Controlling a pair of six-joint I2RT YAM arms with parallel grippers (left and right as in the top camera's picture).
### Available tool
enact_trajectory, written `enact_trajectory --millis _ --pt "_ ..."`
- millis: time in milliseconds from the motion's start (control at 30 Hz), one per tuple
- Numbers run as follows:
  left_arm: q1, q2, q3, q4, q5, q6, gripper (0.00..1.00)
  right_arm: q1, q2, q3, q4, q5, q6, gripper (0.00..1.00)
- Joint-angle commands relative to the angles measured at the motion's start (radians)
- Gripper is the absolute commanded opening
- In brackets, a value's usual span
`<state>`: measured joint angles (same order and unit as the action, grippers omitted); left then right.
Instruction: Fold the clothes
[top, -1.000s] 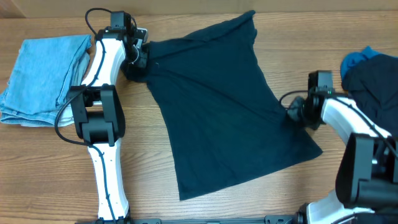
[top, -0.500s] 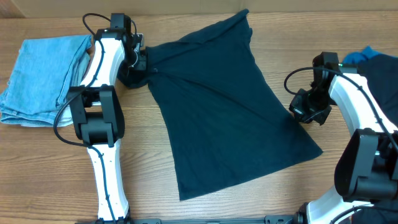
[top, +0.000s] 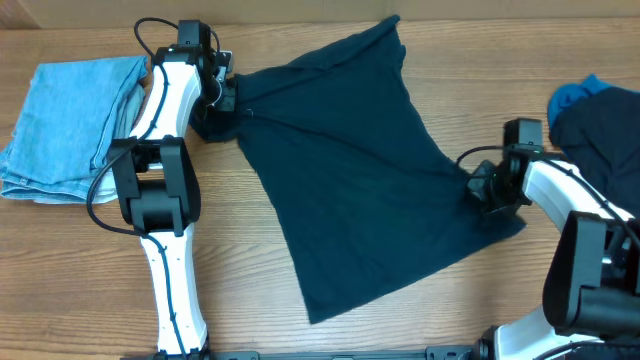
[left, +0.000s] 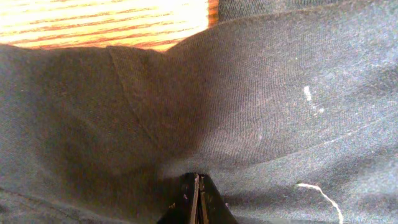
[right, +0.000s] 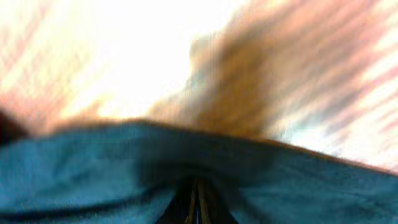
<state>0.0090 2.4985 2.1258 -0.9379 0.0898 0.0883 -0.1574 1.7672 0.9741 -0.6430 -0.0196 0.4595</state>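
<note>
We're over the bench (top: 90, 290), and the clothes (top: 370, 170), a single dark navy garment, lie spread across the middle. They're mostly flat, with creases fanning out from the upper left corner. The left arm (top: 165, 90) reaches in to that corner, and the left fingers (left: 186, 205) are clenched on the fabric. The wrist view shows them pressed together, dark cloth bunched over the tips and a hem seam running just above.

On the other side, the right arm (top: 550, 185) is down at the garment's right edge. The right fingers (right: 208, 208) are pinched tight on a fold of it. That view is blurred, but the cloth clearly drapes across the tips.

At the far left, beside the left arm, sits a folded light blue denim garment (top: 65, 125). At the right edge there's a dark heap of cloth (top: 600, 125) with a bright blue piece poking out behind it.
</note>
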Motion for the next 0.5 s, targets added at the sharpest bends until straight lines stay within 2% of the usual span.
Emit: enact_trajectory --millis 0,100,267,400,467 --pt "0.028 0.088 -0.047 -0.058 -0.068 -0.021 0.04 -0.064 0.066 -0.014 0.071 0.071 -0.049 0.04" --pt "0.033 0.088 -0.047 -0.111 -0.067 -0.065 0.04 -0.080 0.149 0.036 0.096 0.035 -0.089 0.04" --pt "0.032 0.088 -0.047 -0.249 -0.064 -0.104 0.04 -0.080 0.373 0.255 0.108 -0.008 -0.129 0.04" --pt "0.031 0.088 -0.047 -0.333 -0.038 -0.141 0.04 -0.080 0.390 0.377 0.115 -0.013 -0.148 0.04" --pt "0.030 0.088 -0.047 -0.372 0.046 -0.173 0.04 -0.079 0.390 0.455 0.115 -0.028 -0.163 0.04"
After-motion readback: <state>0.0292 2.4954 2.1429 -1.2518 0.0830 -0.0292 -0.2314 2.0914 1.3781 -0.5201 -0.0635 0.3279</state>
